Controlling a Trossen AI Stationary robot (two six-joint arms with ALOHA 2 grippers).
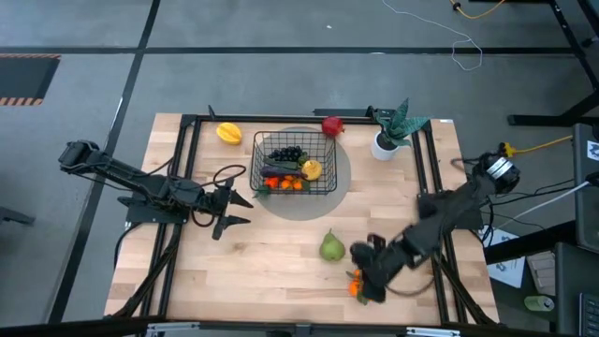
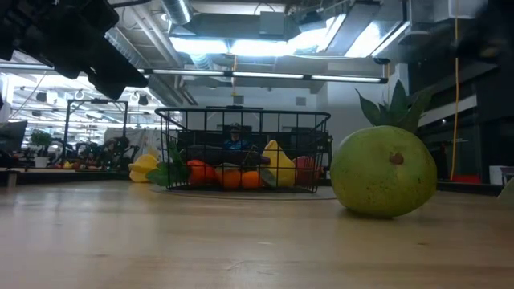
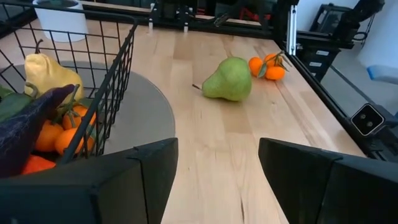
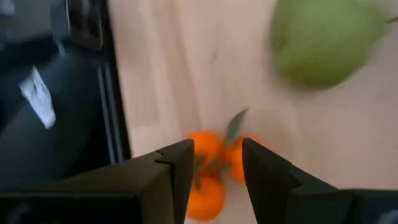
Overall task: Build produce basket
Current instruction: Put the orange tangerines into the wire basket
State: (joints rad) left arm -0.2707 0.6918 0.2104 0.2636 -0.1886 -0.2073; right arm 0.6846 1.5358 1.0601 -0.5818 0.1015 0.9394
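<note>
The black wire basket (image 1: 295,164) stands on a grey round mat at the table's middle. It holds dark grapes (image 1: 285,153), a yellow fruit (image 1: 312,169), orange fruits (image 1: 285,184) and a purple eggplant (image 3: 28,127). A green pear (image 1: 331,247) lies on the table toward the near edge. A tangerine cluster (image 4: 211,171) lies near the near right edge. My right gripper (image 4: 217,177) is open well above the cluster, its fingers not yet around it. My left gripper (image 1: 234,211) is open and empty, left of the basket.
A yellow fruit (image 1: 228,133) and a red fruit (image 1: 332,125) lie outside the basket near the far edge. A white-potted plant (image 1: 391,131) stands at the far right. A black frame rail (image 1: 440,187) runs along the table's sides.
</note>
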